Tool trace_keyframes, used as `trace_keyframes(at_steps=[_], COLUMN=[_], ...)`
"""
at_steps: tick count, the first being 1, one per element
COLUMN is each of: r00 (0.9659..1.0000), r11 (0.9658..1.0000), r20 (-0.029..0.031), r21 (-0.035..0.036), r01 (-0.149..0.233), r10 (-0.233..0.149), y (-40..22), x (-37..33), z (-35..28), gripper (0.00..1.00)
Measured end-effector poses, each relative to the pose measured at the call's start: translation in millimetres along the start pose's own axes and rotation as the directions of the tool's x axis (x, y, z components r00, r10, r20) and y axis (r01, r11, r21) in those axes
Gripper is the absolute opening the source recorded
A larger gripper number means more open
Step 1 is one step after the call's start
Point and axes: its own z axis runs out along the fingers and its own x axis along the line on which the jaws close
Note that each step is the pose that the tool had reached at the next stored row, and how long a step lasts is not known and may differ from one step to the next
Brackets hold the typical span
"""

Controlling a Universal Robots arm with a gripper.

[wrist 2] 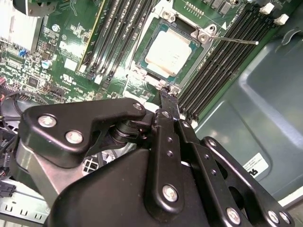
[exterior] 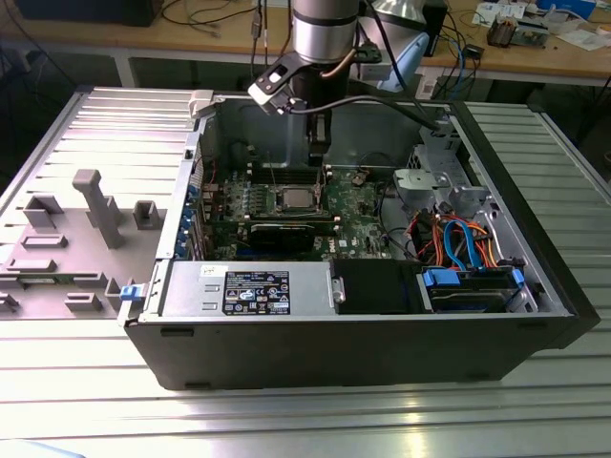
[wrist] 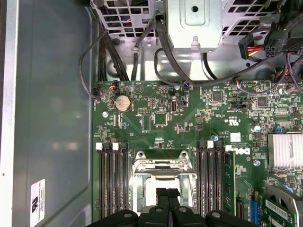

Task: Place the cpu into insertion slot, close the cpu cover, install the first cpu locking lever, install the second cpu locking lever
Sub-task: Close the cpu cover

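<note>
We see the arm reaching down into an open computer case (exterior: 363,343) that lies on a ribbed metal table (exterior: 286,410). The gripper (wrist: 166,192) hangs just above the green circuit board (wrist: 189,123). Its two fingers are pressed together, and we see nothing between them.

In the second wrist view the cpu (wrist 2: 168,48) sits in the insertion slot (wrist 2: 140,71), with its pale metal top facing up. The cpu cover (wrist 2: 191,29) appears to lie down around the chip, whose top shows through the cover's window. The fingertips are at the edge of the slot, near one corner. We cannot tell whether they touch it.

A thin silver locking lever (wrist 2: 236,40) sticks out from a corner of the slot and runs over the black memory slots (wrist 2: 222,56) beside it. More memory slots flank the other side.

In the first wrist view a metal drive cage (wrist: 194,23) with black cables stands past the board. In the exterior view, grey plastic holders (exterior: 95,205) sit on the table to the exterior view's left of the case.
</note>
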Motion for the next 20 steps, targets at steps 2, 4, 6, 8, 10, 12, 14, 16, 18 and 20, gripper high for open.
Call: trace_keyframes(at_steps=[2, 4, 6, 8, 10, 12, 14, 16, 18, 20], r00=[1.0, 1.0, 1.0, 1.0, 1.0, 1.0, 1.0, 1.0, 1.0, 1.0], r11=[1.0, 1.0, 1.0, 1.0, 1.0, 1.0, 1.0, 1.0, 1.0, 1.0], r20=[0.0, 0.0001, 0.0, 0.0, -0.0001, 0.0, -0.0001, 0.0, 0.0, 0.0], r21=[0.0, 0.0001, 0.0001, 0.0001, 0.0001, 0.0001, 0.0002, 0.0003, 0.0003, 0.0003], r01=[0.0, 0.0, 0.0, 0.0, 0.0, 0.0, 0.0, 0.0, 0.0, 0.0], r10=[0.0, 0.0, 0.0, 0.0, 0.0, 0.0, 0.0, 0.0, 0.0, 0.0], y=[0.5, 1.0, 1.7, 2.2, 3.3, 4.3, 5.2, 6.2, 6.9, 8.3], x=[0.0, 0.0, 0.0, 0.0, 0.0, 0.0, 0.0, 0.0, 0.0, 0.0], z=[0.2, 0.3, 0.7, 0.9, 1.1, 1.2, 1.2, 1.3, 1.3, 1.4], gripper=[0.11, 0.11, 0.11, 0.11, 0.11, 0.11, 0.11, 0.11, 0.11, 0.11])
